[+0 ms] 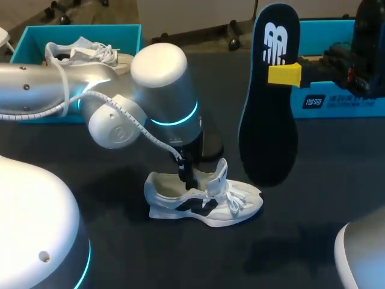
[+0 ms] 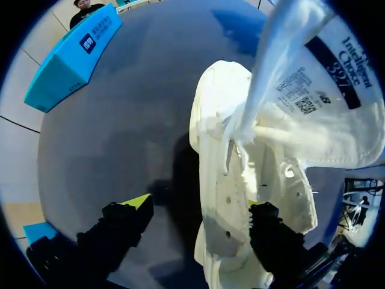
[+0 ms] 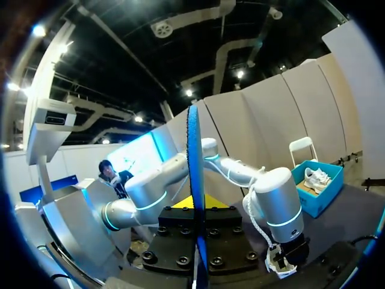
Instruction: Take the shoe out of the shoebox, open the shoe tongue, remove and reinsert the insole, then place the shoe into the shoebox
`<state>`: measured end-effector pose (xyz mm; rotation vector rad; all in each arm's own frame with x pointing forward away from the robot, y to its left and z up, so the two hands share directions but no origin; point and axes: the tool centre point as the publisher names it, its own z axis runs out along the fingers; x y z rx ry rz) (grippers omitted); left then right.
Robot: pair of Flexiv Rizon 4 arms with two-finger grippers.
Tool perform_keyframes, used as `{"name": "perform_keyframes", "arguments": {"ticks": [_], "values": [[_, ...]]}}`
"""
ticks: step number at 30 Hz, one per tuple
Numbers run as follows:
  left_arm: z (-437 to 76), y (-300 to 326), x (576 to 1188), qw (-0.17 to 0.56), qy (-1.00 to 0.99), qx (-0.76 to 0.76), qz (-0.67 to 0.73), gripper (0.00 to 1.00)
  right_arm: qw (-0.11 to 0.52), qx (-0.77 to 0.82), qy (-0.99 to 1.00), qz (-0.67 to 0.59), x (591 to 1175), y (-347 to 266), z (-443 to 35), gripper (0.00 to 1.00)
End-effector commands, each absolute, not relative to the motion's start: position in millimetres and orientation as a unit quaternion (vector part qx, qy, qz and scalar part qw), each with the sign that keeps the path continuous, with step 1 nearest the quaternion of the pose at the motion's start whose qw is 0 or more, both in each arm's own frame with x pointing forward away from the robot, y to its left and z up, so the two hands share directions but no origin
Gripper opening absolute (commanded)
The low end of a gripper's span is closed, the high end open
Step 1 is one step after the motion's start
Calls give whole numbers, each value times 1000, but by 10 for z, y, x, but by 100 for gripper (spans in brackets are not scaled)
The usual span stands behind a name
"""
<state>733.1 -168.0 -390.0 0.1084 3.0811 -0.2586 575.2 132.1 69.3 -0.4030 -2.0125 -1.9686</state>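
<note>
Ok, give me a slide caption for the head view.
Right tool holds the dark insole upright above the table; left tool is down at the white shoe's opening.

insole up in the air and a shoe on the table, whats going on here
The right gripper is shut on the dark insole, holding it upright above the table. The left gripper is down at the white shoe on the table, fingers open, one at its opening. The insole is out, not yet back in. A second shoe sits in the teal shoebox.
</note>
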Motion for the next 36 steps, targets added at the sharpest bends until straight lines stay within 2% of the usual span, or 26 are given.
{"name": "perform_keyframes", "arguments": {"ticks": [1, 4, 6, 16, 24, 36], "values": [[-3973, -1704, 7344, 20, 996, 36, -84, 55, 150, -139, -701, -683, 5791, 1352, 704, 0], [-4001, -1700, 7330, 18, 996, 36, -83, 29, 150, -139, -701, -683, 5791, 1352, 704, 0], [-4011, -1697, 7318, 17, 996, 39, -82, 0, 150, -139, -701, -683, 5791, 1352, 704, 0], [-3953, -1635, 7296, 22, 995, 49, -88, 0, 150, -139, -701, -683, 5791, 1352, 704, 0], [-3673, -1569, 7220, 25, 989, 112, -97, 0, 150, -139, -701, -683, 5791, 1352, 704, 0], [-3103, -1459, 7024, 32, 923, 372, -93, 0, 150, -139, -701, -683, 5791, 1352, 704, 0]]}}
